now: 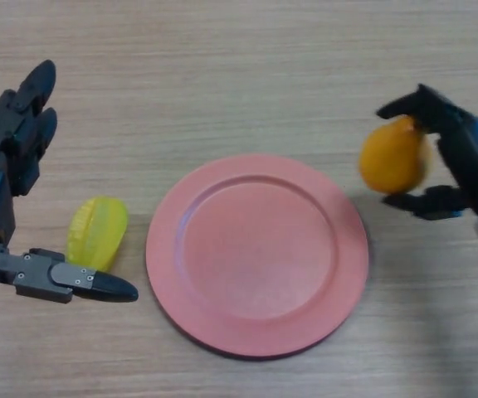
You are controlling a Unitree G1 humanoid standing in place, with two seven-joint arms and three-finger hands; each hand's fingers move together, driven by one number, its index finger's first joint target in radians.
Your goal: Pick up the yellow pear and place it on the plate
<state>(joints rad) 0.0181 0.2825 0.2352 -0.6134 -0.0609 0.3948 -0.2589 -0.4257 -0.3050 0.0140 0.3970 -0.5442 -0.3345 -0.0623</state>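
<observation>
Holding the yellow pear (394, 156) in the right hand (459, 162), fingers curled over the top and thumb tucked under, pinching it from both sides. Pear looks lifted off the bench (222, 66), just to the right of the pink plate (181, 215), close to its rim but not over it yet. Plate bare, sitting in the middle.

Left hand (11, 166) on the left side, spread wide, fingers straight, holding nothing. Between its thumb and fingers, a yellow star-shaped fruit (96, 232) lying on the bench, just beside the plate's left rim.

Probably about halfway done: picked up, not put down yet.

Things that could go wrong, as a guess:
- Round, smooth pear, held at only two spots. Could slip out and roll if the pinch gets loose too soon.
- Letting go before reaching the plate would drop it on the bench.
- Dropping from too high could make it bounce or roll off the plate's low rim.
- Left hand could bump the star fruit into the plate.
</observation>
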